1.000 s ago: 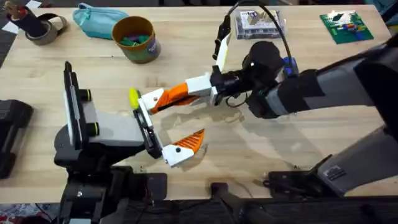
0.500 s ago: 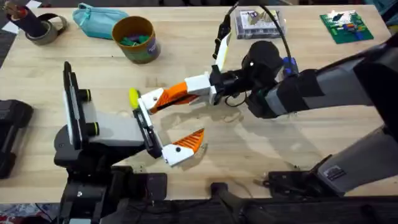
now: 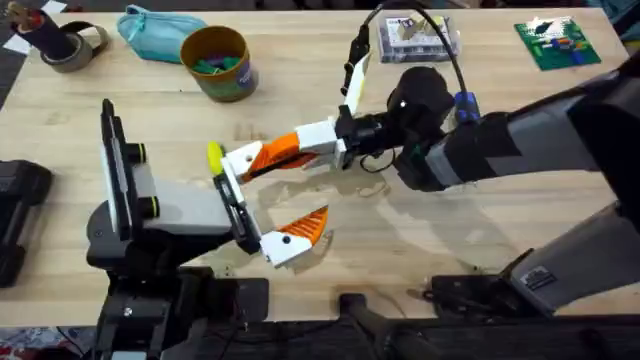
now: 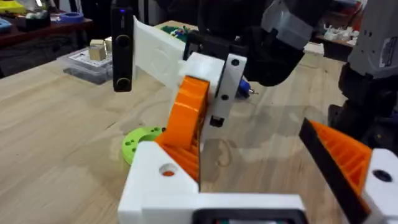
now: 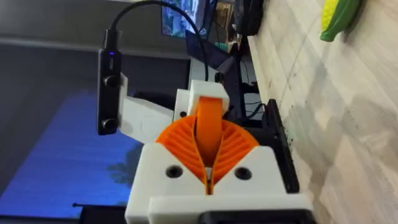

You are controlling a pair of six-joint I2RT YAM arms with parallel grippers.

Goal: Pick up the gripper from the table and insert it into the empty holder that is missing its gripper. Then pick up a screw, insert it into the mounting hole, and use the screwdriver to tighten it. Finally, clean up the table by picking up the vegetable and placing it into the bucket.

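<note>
Reaching in from the right, right gripper (image 3: 285,150) has jaws closed on the gripper (image 3: 262,155), an orange-and-white finger, held level at the top of the holder (image 3: 232,205). Finger's white base touches the black bar beside a yellow-green knob (image 3: 214,155). Twin finger (image 3: 295,235) sits in the lower slot, tip pointing right. Left gripper: cannot tell its jaws' state. Bucket (image 3: 217,63) stands far back on the tabletop (image 3: 450,240), coloured bits inside, next to a teal pouch (image 3: 150,32). Screwdriver not made out.
</note>
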